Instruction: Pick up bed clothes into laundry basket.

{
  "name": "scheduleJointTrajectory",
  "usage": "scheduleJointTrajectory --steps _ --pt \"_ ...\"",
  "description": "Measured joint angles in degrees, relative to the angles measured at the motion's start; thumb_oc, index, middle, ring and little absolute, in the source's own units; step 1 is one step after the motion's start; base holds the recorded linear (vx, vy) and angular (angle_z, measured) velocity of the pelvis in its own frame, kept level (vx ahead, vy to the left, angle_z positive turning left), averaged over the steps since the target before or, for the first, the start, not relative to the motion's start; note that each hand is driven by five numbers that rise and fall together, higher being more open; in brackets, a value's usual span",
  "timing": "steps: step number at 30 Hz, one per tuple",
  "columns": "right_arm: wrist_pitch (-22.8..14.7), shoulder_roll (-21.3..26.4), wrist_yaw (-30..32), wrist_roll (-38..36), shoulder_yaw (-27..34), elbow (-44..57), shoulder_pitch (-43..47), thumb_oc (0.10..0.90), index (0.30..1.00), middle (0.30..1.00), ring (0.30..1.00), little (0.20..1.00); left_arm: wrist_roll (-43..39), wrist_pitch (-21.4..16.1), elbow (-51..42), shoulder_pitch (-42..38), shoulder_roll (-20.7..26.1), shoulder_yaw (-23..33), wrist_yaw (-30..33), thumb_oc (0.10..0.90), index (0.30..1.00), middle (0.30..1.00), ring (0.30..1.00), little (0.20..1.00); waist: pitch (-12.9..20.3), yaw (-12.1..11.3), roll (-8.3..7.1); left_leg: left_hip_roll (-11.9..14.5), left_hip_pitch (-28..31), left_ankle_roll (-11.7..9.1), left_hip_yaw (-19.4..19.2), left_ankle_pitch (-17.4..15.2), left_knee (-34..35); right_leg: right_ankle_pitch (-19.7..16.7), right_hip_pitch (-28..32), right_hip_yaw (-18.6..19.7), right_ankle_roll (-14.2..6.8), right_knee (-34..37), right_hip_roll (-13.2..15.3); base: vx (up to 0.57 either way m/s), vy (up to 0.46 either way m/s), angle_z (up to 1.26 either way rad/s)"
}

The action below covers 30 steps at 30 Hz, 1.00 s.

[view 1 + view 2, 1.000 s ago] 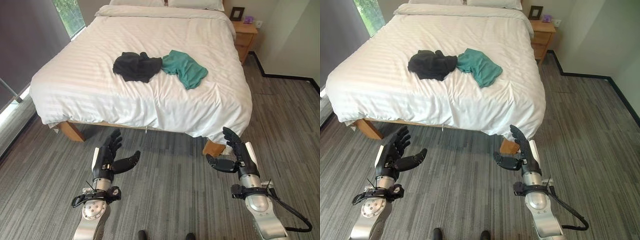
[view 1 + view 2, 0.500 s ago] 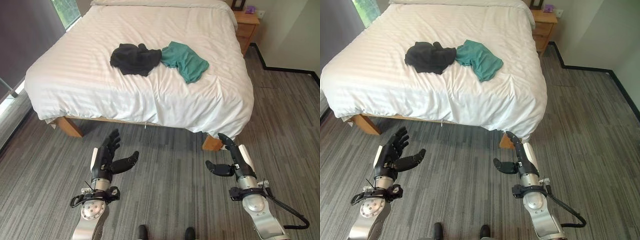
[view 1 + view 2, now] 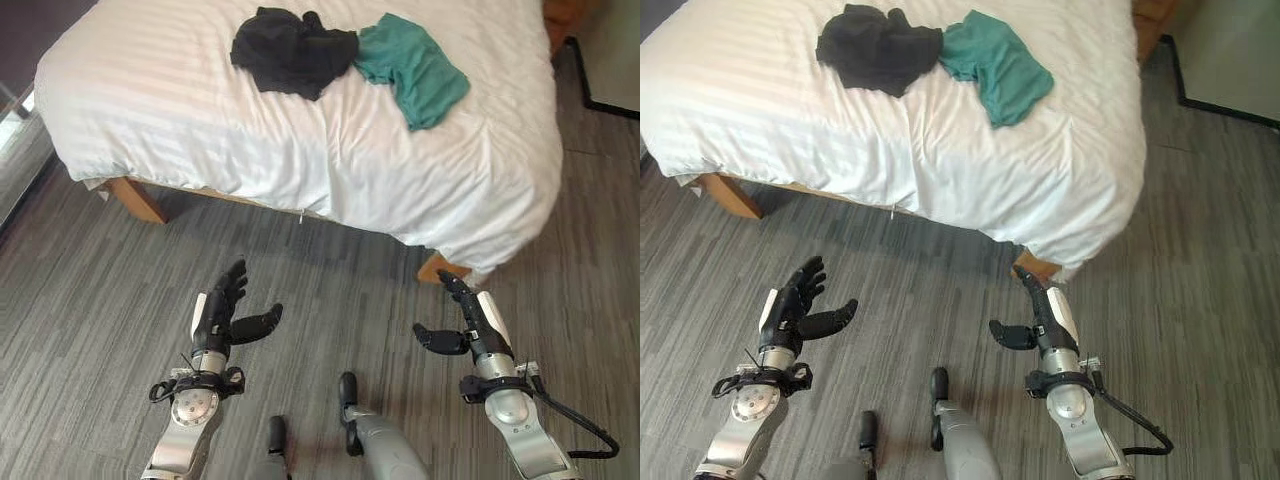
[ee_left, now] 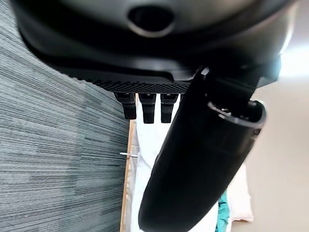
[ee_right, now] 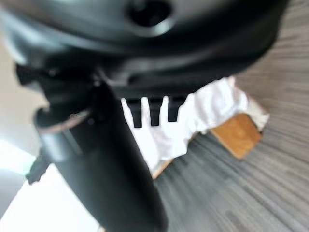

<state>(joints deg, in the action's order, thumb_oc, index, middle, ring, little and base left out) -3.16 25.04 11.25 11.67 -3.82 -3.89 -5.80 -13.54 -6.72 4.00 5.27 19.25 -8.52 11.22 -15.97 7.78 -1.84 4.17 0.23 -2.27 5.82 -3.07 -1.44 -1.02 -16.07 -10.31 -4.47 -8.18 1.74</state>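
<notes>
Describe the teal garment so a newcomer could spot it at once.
Start at the big bed with the white striped cover. Two crumpled garments lie on top of it, touching each other, toward the robot's right. The teal garment is the right-hand one, nearer the bed's corner; its neighbour is the black garment.

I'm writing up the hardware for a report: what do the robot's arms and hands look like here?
Both arms are silver-grey metal with a round disc housing near the wrist and a black collar above it. The left hand and right hand are dark, with black fingers and thumbs, and each has a white panel along its back.
</notes>
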Motion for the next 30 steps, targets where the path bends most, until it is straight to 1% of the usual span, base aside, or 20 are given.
scheduleJointTrajectory --steps 2,3,5,7,8,10,12,14,15,17,19,21,22,23,25,26,27,28,29,30 --pt "-0.18 0.66 0.56 2.08 1.09 0.31 -0.30 0.800 0.900 0.900 0.900 0.900 0.23 -0.02 -0.40 2.37 0.10 -0.65 -1.18 0.800 0.900 0.900 0.900 0.900 0.86 1.52 1.32 1.22 5.47 -2.99 -0.15 -0.07 -6.01 2.08 3.54 -0.53 4.73 -0.55 -1.47 0.47 -0.258 0.23" --pt "-0.19 0.90 0.86 2.69 2.35 0.38 -0.49 0.800 0.900 0.900 0.900 0.900 0.18 -0.09 -0.64 2.69 -0.33 -0.79 -1.49 0.800 0.900 0.900 0.900 0.900 1.38 2.25 2.19 1.59 4.34 -4.90 -0.40 -0.05 -12.55 2.23 4.50 -0.50 5.81 -0.23 -1.98 0.19 -0.143 0.11" --pt "-0.09 1.62 1.48 2.99 4.73 0.41 -0.04 0.800 0.900 0.900 0.900 0.900 0.11 -0.29 -0.68 1.79 -0.89 -0.85 -1.66 0.800 0.900 0.900 0.900 0.900 1.55 2.45 2.88 1.60 0.56 -9.55 -0.48 3.50 -28.53 1.59 5.42 0.21 8.05 0.60 -2.47 0.24 -0.226 -0.08" --pt "0.15 1.49 2.46 2.95 6.03 0.26 0.61 0.800 0.900 0.900 0.900 0.900 0.02 -0.31 -0.26 0.51 -1.13 -0.87 -1.64 0.800 0.900 0.900 0.900 0.900 1.40 2.27 2.27 1.74 -2.85 -10.51 -2.39 5.60 -36.52 2.48 6.97 1.85 10.47 1.21 -2.42 0.37 -0.264 -0.19" --pt "0.54 1.35 3.13 2.94 6.67 0.33 0.97 0.800 0.900 0.900 0.900 0.900 0.02 -0.44 -0.32 -0.34 -1.11 -0.98 -1.64 0.800 0.900 0.900 0.900 0.900 0.71 1.34 0.99 1.40 -4.84 -9.17 -5.44 4.66 -42.05 2.24 8.71 3.58 12.05 2.61 -2.06 0.38 -0.114 -0.44" --pt "0.72 1.20 4.42 2.93 6.55 0.54 1.90 0.800 0.900 0.900 0.900 0.900 -0.03 -0.46 -0.42 -1.45 -0.93 -1.01 -1.57 0.800 0.900 0.900 0.900 0.900 -0.20 -0.76 -0.93 -0.66 -7.93 -7.40 -9.52 2.48 -41.60 2.01 10.88 6.93 12.13 4.47 -0.95 0.44 0.020 -0.68" --pt "0.90 1.20 5.52 2.96 6.60 0.71 2.78 0.800 0.900 0.900 0.900 0.900 0.00 -0.48 -0.42 -0.83 -1.29 -1.01 -1.55 0.800 0.900 0.900 0.900 0.900 -0.39 -1.64 -0.99 -1.18 -11.36 -4.22 -14.18 0.21 -33.34 1.28 14.07 8.59 10.93 7.42 -0.42 0.55 0.223 -0.58" --pt "1.05 1.42 6.16 3.17 6.41 0.86 2.91 0.800 0.900 0.900 0.900 0.900 0.15 -0.56 -0.49 0.41 -1.81 -0.79 -1.53 0.800 0.900 0.900 0.900 0.900 -0.08 -2.64 -0.16 -1.66 -11.35 -3.18 -15.51 -0.12 -22.41 1.08 16.38 10.09 9.28 9.90 -0.86 0.43 0.175 -0.66" --pt "1.06 1.95 7.51 3.56 6.60 1.49 3.46 0.800 0.900 0.900 0.900 0.900 0.15 -0.65 -0.61 2.00 -2.18 -0.77 -1.41 0.800 0.900 0.900 0.900 0.900 0.44 -4.05 1.70 -1.85 -11.22 -3.21 -15.02 1.66 -6.63 0.92 17.69 12.21 9.24 11.08 -2.21 0.31 0.104 -0.71" --pt "1.47 2.26 9.58 4.08 7.25 2.06 3.37 0.800 0.900 0.900 0.900 0.900 0.14 -0.58 -0.05 2.28 -2.45 -0.90 -1.30 0.800 0.900 0.900 0.900 0.900 0.49 -3.87 3.50 -0.68 -12.11 -2.87 -15.30 5.91 2.09 1.41 21.16 12.28 8.48 13.35 -3.56 0.31 0.107 -0.43" --pt "1.54 3.39 10.59 5.42 7.80 2.75 3.36 0.800 0.900 0.900 0.900 0.900 0.16 -0.57 -0.10 2.83 -2.71 -1.17 -1.28 0.800 0.900 0.900 0.900 0.900 0.80 -3.97 3.91 -0.01 -12.70 -2.17 -16.50 8.49 2.06 2.97 23.12 12.39 7.13 13.35 -3.53 0.32 0.123 -0.26" --pt "1.78 5.25 11.72 7.16 8.82 3.75 3.36 0.800 0.900 0.900 0.900 0.900 0.22 -0.57 -0.18 3.32 -2.76 -2.18 -1.30 0.800 0.900 0.900 0.900 0.900 1.53 -3.99 5.23 -0.27 -10.93 -0.29 -16.54 10.13 4.00 4.30 24.38 12.38 5.72 13.32 -3.46 0.20 0.081 -0.23" --pt "2.07 7.07 12.38 8.40 9.68 4.51 3.38 0.800 0.900 0.900 0.900 0.900 0.24 -0.56 -0.24 3.89 -3.16 -2.87 -1.34 0.800 0.900 0.900 0.900 0.900 2.40 -3.91 6.65 -0.25 -8.54 1.04 -16.42 11.97 5.90 5.47 25.44 12.47 4.32 13.31 -3.56 0.18 0.066 -0.05" --pt "2.62 7.92 13.52 9.63 10.73 4.56 3.64 0.800 0.900 0.900 0.900 0.900 0.24 -0.42 0.03 3.56 -3.19 -3.53 -1.28 0.800 0.900 0.900 0.900 0.900 2.37 -3.61 6.14 -2.07 -6.96 2.66 -16.08 14.48 6.62 6.63 27.09 12.12 2.83 13.20 -1.98 0.25 0.097 0.05" --pt "3.11 8.64 14.54 10.71 11.73 4.54 4.64 0.800 0.900 0.900 0.900 0.900 0.25 -0.58 -0.75 2.99 -2.84 -4.33 -0.84 0.800 0.900 0.900 0.900 0.900 2.92 -4.02 4.92 -4.53 -5.94 4.25 -15.71 13.13 6.58 7.44 27.62 11.95 1.06 12.08 0.43 0.15 0.091 0.18" --pt "4.07 9.92 14.61 10.79 10.87 3.66 7.38 0.800 0.900 0.900 0.900 0.900 0.22 -0.57 -0.33 2.46 -2.49 -4.71 -0.59 0.800 0.900 0.900 0.900 0.900 2.84 -4.20 4.75 -5.27 -4.78 4.92 -15.57 11.91 6.57 8.97 27.10 11.69 -0.89 8.67 0.87 0.12 0.082 -0.02" --pt "4.42 11.52 14.98 10.99 8.77 0.48 11.75 0.800 0.900 0.900 0.900 0.900 0.19 -0.51 0.13 1.96 -1.85 -5.02 -0.32 0.800 0.900 0.900 0.900 0.900 2.74 -4.89 4.80 -5.08 -3.79 5.06 -15.11 11.97 6.54 12.11 22.76 11.62 -4.40 -1.29 1.51 0.08 0.042 -0.19" --pt "4.58 12.81 15.33 11.16 7.41 -1.80 13.92 0.800 0.900 0.900 0.900 0.900 0.18 -0.59 0.36 1.49 -1.30 -5.35 -0.27 0.800 0.900 0.900 0.900 0.900 2.52 -5.83 4.48 -4.96 -3.01 5.34 -14.37 11.75 6.56 13.24 19.46 11.96 -5.81 -9.58 1.42 0.17 0.028 -0.11" --pt "5.30 17.44 15.58 11.18 4.07 -5.63 17.29 0.800 0.900 0.900 0.900 0.900 0.15 -0.67 0.55 0.65 0.19 -6.59 -0.23 0.800 0.900 0.900 0.900 0.900 2.30 -7.01 4.36 -4.84 -1.21 7.01 -11.36 10.48 6.54 15.22 13.08 11.32 -5.90 -22.51 2.25 0.12 -0.006 0.05" --pt "5.34 18.85 15.89 11.28 3.12 -6.68 19.16 0.800 0.900 0.900 0.900 0.900 0.13 -1.03 0.33 0.52 0.34 -6.47 -0.16 0.800 0.900 0.900 0.900 0.900 2.28 -7.10 4.06 -5.12 -0.67 7.49 -11.06 9.67 6.52 15.48 11.34 10.42 -5.44 -23.94 3.74 0.18 -0.017 0.22"
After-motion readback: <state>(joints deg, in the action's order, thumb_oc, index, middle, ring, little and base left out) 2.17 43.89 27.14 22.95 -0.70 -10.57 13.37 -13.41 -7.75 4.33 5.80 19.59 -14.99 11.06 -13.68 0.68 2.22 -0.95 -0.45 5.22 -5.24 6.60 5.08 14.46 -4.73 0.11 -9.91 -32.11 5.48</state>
